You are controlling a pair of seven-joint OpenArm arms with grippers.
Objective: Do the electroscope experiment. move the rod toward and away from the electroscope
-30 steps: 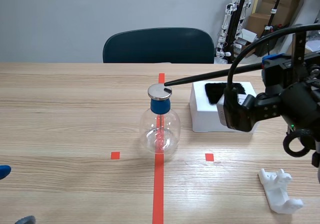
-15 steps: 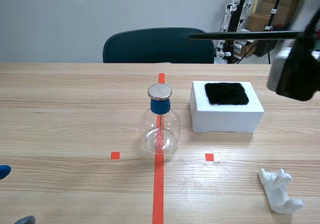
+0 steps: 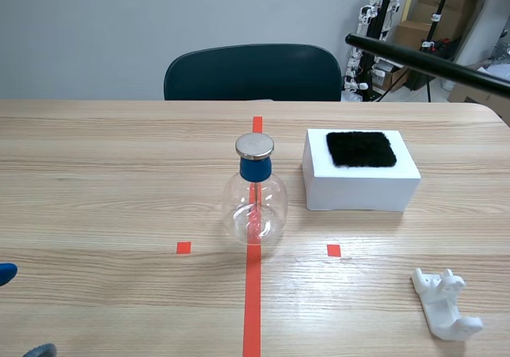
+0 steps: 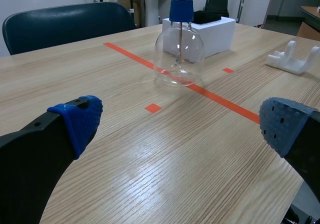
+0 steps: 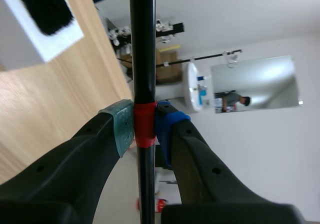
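the glass electroscope (image 3: pixel 254 205) holds a thin metal stem under its blue stopper; the white box (image 3: pixel 360 191) beside it carries a black cloth (image 3: pixel 361 148). the right gripper (image 5: pixel 144 126) is clamped on the black rod (image 5: pixel 142 44) at its red band, held high, well apart from the electroscope. the left gripper (image 4: pixel 181 123) gapes wide, holding nothing.

The left claw (image 4: pixel 181 124) hung low over the near left of the surface (image 4: pixel 150 184). Its two fingers (image 4: pixel 35 154) were spread wide apart, with the blue dotted pads (image 4: pixel 80 118) facing inward. The right claw (image 5: pixel 144 126), off to the right, was tilted steeply, and its pads were clamped on the black rod (image 5: pixel 142 44).
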